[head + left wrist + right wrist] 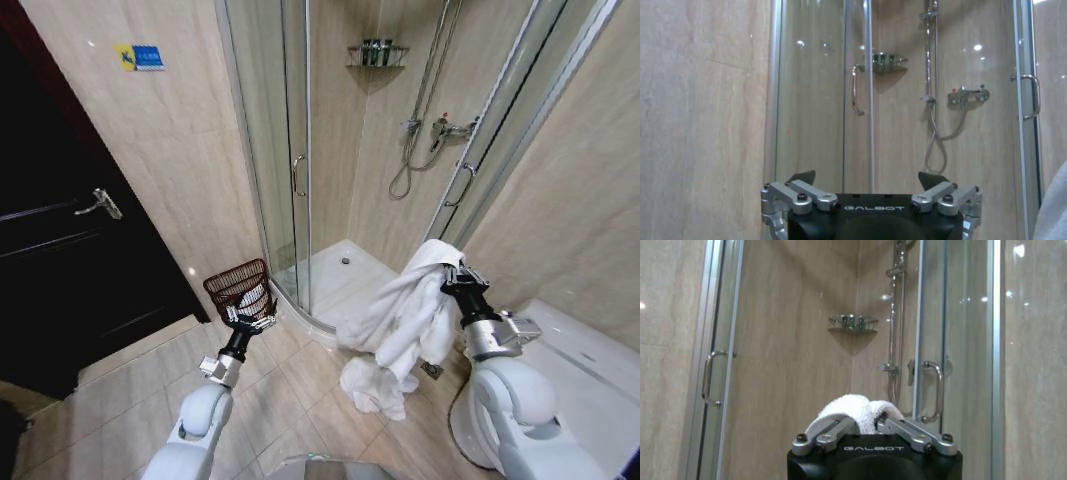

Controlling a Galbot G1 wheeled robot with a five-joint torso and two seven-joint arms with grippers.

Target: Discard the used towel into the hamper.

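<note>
A floor of large beige stone-look tiles (290, 390) fills the near scene. A small reddish-brown slatted round hamper (240, 288) stands on it at left. The trailing end of a white terry towel (375, 385) rests on it at right.

"GALBOT" in white on black body of left hand (873, 192) and of right hand (868, 426). Blue-yellow wall sign (139, 57): text unreadable.

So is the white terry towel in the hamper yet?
Not yet. The white terry towel hangs from the right gripper, apart from the reddish-brown slatted hamper.
</note>
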